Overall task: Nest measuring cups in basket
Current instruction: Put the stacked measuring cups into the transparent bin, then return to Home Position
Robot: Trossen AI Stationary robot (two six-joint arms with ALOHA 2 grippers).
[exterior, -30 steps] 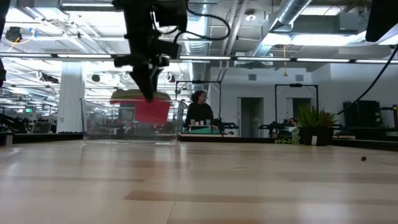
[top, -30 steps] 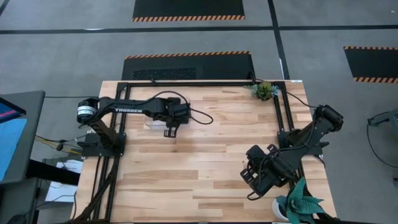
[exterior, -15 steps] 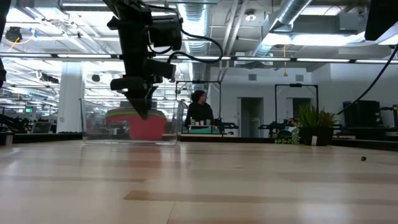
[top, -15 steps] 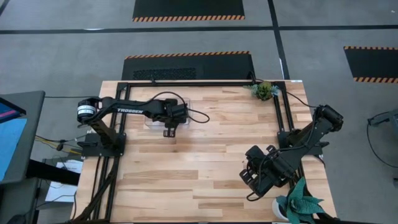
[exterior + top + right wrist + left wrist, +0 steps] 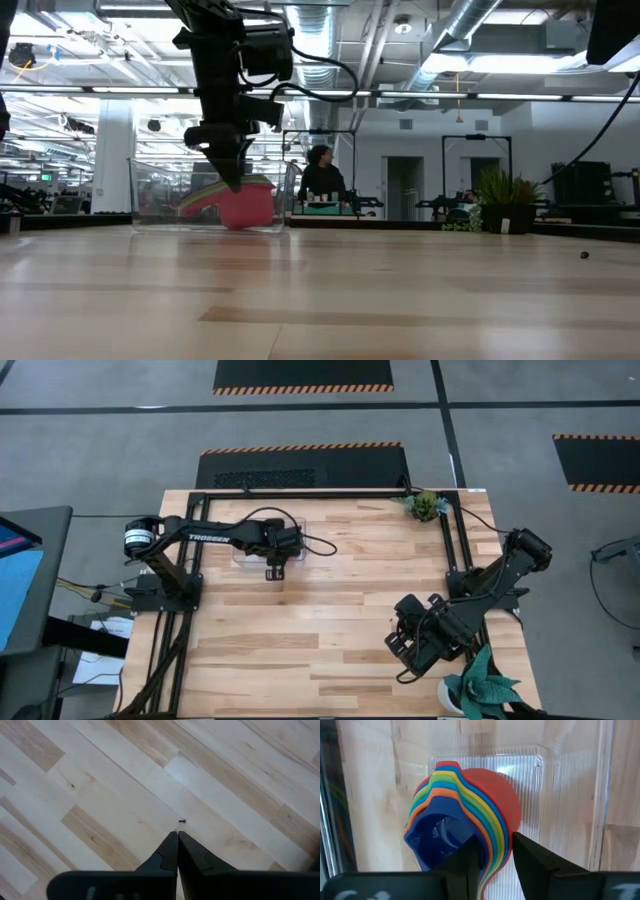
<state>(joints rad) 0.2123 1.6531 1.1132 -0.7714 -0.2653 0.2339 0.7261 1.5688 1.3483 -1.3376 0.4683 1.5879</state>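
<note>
The measuring cups (image 5: 465, 815) are nested in one stack, red outermost and dark blue innermost, their flat handles (image 5: 447, 767) fanned on one side. The stack sits inside the clear basket (image 5: 540, 780), which stands at the table's far left (image 5: 300, 530). In the low view the stack (image 5: 248, 207) leans, its handles slanting down toward the basket floor. My left gripper (image 5: 497, 842) reaches down into the basket (image 5: 150, 200) and is part open around the stack's walls. My right gripper (image 5: 177, 840) is shut and empty over bare wood at the near right (image 5: 405, 650). My left gripper pinches the stack's nested walls (image 5: 492, 855) on the side next to the handles. One finger (image 5: 470, 860) is inside the dark blue cup and the other (image 5: 530, 855) is outside the red cup. The fingers come from above, pointing down. The stack is tilted, its red bottom (image 5: 245, 222) low in the basket.
A small potted plant (image 5: 425, 505) stands at the far right corner and a larger one (image 5: 480, 685) at the near right. A tiny dark screw (image 5: 181, 821) lies on the wood by my right gripper. A person (image 5: 320, 175) sits in the room behind.
My left gripper has gone down into the basket with the stack of cups. The stack, which hung above the basket floor, is now low inside the basket and tipped, its handles slanting downward.
</note>
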